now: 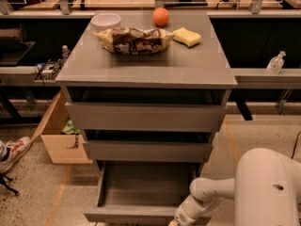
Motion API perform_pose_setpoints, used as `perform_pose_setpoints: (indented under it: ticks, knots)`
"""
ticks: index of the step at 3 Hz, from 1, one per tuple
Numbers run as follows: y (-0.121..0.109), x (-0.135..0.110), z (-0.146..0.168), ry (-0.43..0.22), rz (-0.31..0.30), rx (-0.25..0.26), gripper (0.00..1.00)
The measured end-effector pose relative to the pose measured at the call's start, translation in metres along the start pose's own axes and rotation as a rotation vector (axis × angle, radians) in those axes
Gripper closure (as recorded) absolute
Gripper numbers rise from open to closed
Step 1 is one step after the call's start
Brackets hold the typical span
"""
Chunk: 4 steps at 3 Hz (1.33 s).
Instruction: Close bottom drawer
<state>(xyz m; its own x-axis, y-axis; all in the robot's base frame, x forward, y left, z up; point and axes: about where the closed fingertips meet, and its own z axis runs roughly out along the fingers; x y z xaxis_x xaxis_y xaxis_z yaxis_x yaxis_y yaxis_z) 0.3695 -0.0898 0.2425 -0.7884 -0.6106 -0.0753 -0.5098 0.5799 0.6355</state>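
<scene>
While the bottom drawer (141, 185) stands pulled well out of the cabinet (146, 84), with its shallow tray bare and its slim front lying close to the lower edge of the view, we find the hand (178, 219) low down at the right part of that front, on its outer side. The frame edge cuts the hand off, so we cannot confirm contact, and we cannot tell whether the hand is open or closed. What the coming move turns on, as we judge it, is direction. The drawer's front runs left to right across the view. The cabinet opening it must slide back into lies straight beyond the hand, under the middle drawer front (148, 150), which sits nearly flush. The arm (211, 192) comes in from the right at a slant, whereas the travel needed is square to the front, away from the robot. Because the hand sits toward the right end and not at the middle, we would expect an off-centre push to skew the tray in its runners, so a straight, even press seems called for.
</scene>
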Motion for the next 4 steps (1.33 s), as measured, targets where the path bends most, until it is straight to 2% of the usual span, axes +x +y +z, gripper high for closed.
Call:
perform_pose_setpoints:
  ticks: [1, 2, 4]
  knots:
    - [-0.022, -0.011, 0.031, -0.016, 0.004, -0.005, 1.00]
    - [-0.039, -0.022, 0.047, -0.035, 0.007, 0.000, 1.00]
    - [-0.061, -0.049, 0.063, -0.147, 0.013, 0.003, 1.00]
